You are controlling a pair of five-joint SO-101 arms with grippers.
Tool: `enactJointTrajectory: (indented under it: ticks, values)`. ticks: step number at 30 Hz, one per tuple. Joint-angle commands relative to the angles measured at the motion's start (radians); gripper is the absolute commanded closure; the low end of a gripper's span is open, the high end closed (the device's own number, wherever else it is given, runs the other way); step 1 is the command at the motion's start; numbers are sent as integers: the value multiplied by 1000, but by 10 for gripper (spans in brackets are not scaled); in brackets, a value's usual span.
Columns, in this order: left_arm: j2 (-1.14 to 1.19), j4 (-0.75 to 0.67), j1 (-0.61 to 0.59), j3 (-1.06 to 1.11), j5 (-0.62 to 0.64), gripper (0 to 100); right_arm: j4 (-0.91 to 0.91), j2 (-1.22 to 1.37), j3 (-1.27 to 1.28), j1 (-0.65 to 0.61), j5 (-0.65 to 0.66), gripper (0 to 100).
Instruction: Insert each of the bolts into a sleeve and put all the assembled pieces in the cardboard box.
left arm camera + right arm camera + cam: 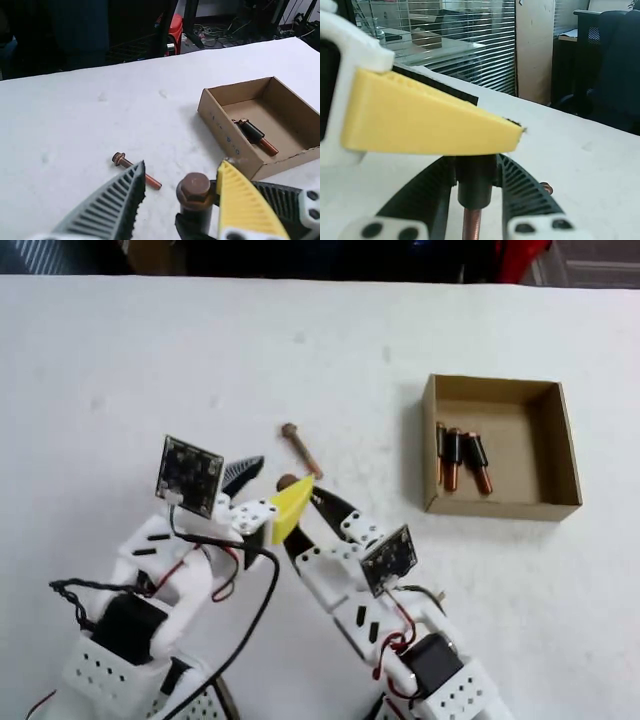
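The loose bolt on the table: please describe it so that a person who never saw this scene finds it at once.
Find the cardboard box on the white table. On the bare surface beside it, just beyond the right tool, one copper bolt lies flat. Unlike the pieces inside the box and the piece that tool holds, it wears no black sleeve.

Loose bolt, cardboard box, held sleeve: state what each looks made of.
Loose bolt: metal, likely copper-plated; reddish-brown sheen, flanged head. Cardboard box: plain brown cardboard, matt, raw cut edges. Sleeve in the right gripper: matt black, perhaps plastic or rubber; the look leaves it open.
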Motion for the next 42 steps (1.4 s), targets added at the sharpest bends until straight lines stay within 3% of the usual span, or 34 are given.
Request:
enactJointTrajectory:
  ticks: [1, 8, 13, 19, 24, 29, 34, 39, 42]
  values:
    - [-8, -49, -27, -72, -6, 755, -1, -13, 9, 12, 9, 981]
    - [-7, -32, -130, -232, -6, 755, -2, -13, 9, 117, 9, 981]
    - [-8, 94, -203, -236, -6, 755, -1, -13, 9, 122, 9, 981]
    - [-10, 288, -387, -233, -6, 755, 41, -13, 9, 145, 9, 981]
    - [-10, 371, -493, -229, -6, 781, 61, -13, 9, 174, 11, 981]
    - [-10, 364, -530, -192, -14, 985, 113, -13, 9, 177, 11, 981]
    - [-10, 358, -532, -132, -14, 928, 157, -13, 8, 232, 11, 981]
    - [-10, 358, -532, -71, -17, 929, 176, -13, -23, 331, 11, 981]
    - [-10, 333, -530, -20, -89, 982, 255, -13, -80, 367, 11, 981]
